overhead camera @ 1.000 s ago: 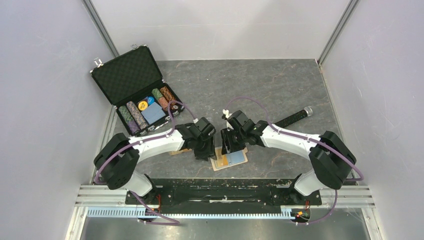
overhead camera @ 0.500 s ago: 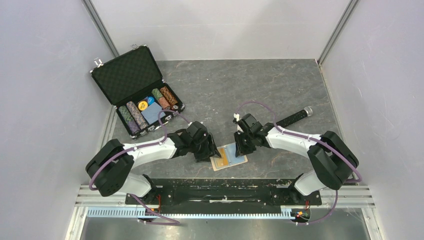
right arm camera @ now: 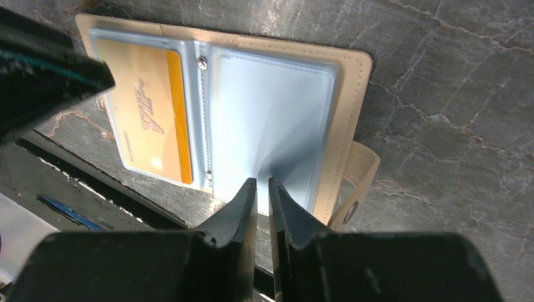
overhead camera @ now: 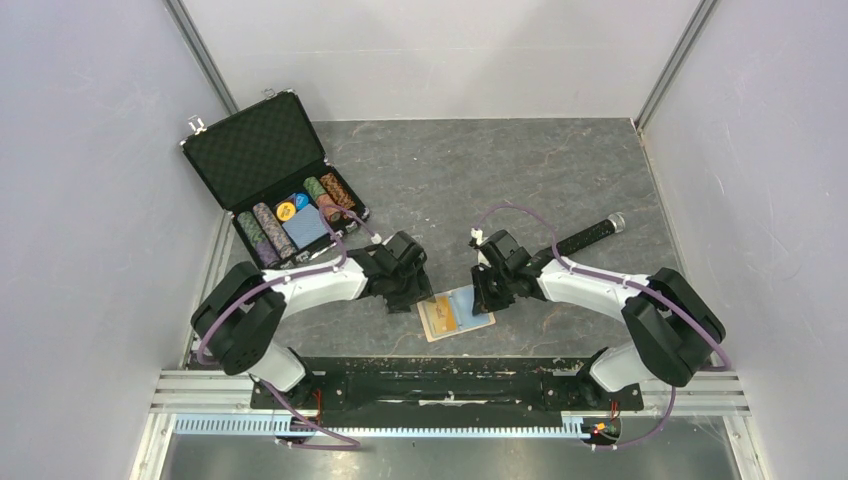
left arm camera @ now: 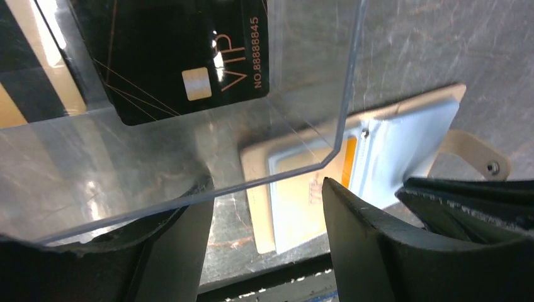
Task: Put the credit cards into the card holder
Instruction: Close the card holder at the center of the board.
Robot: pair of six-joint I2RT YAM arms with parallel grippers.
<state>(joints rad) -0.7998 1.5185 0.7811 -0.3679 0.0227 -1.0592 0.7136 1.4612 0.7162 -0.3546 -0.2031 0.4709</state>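
Easing back with the left arm, off the card holder; holding put with the right arm. Working over a grey stone-look worktop, with a poker-chip case lying open at far left, well apart from the action. Looking through a clear plastic box in the left wrist view, keeping the left jaws spread wide beneath its wall, gripping nothing that can be made out. Finding the holder flat and open between the arms, tan outside, light blue inside. Pressing the right jaws almost together, seemingly nipping the right-hand pocket leaf and tenting it up. Counting the orange card as already tucked in the left pocket; black card yet to go, seen through the box. Expecting it thin, stiff, slick and light: best pinched across a short edge, then slid flat into the lifted sleeve.
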